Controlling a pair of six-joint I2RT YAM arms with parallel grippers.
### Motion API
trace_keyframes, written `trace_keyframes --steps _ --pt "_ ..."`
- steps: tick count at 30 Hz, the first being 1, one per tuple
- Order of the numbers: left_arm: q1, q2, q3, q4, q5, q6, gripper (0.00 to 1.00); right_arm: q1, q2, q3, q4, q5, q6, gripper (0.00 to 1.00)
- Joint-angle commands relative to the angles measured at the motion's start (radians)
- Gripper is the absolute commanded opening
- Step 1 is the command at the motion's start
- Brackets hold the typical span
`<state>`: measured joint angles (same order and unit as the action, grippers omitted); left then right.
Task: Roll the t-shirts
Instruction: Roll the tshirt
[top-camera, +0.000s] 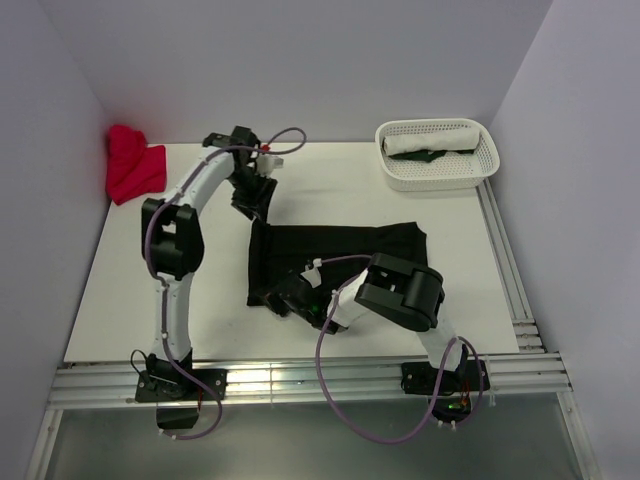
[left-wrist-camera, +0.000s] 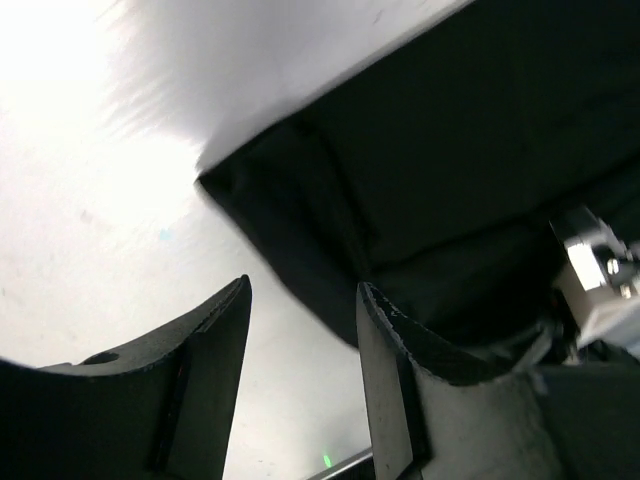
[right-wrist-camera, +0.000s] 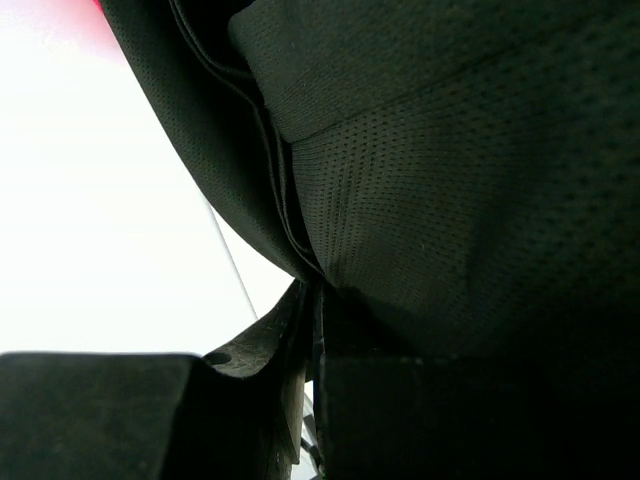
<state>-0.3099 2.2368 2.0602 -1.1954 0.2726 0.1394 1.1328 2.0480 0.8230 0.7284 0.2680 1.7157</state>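
Looked over the table first. Found the black shirt lying mid-table, folded into a broad band, flat and not yet rolled. Noted a basket at the far right, holding a rolled white shirt and a green shirt. Spotted a red shirt heaped at the far left. Saw the left gripper by the band's far left corner, jaws apart and empty, with the corner just ahead of them. Saw the right gripper at the near left corner, clamped on black fabric. Judged the step as setting up the left edge for rolling. Judged the next move to need a left grip on that far corner, level with the right, then turning the edge over evenly toward the right without letting the folds slip.
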Motion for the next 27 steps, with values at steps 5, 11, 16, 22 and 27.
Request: trace_keyframes --steps 5,11,16,22,27 --pt "0.175 -0.16 -0.199 0.023 0.279 0.088 0.58 0.012 0.032 -0.03 -0.001 0.017 0.022 0.0" --pt "0.235 -0.163 -0.409 0.094 0.399 0.115 0.61 0.012 0.034 -0.033 -0.001 0.017 0.025 0.0" --pt "0.256 -0.138 -0.509 0.174 0.458 0.089 0.61 0.01 0.031 -0.047 0.014 0.019 0.035 0.0" --pt "0.256 -0.092 -0.572 0.278 0.5 0.006 0.6 0.012 0.031 -0.062 0.035 0.02 0.042 0.0" --pt "0.255 -0.054 -0.589 0.332 0.514 -0.033 0.58 0.008 0.032 -0.067 0.051 0.019 0.044 0.0"
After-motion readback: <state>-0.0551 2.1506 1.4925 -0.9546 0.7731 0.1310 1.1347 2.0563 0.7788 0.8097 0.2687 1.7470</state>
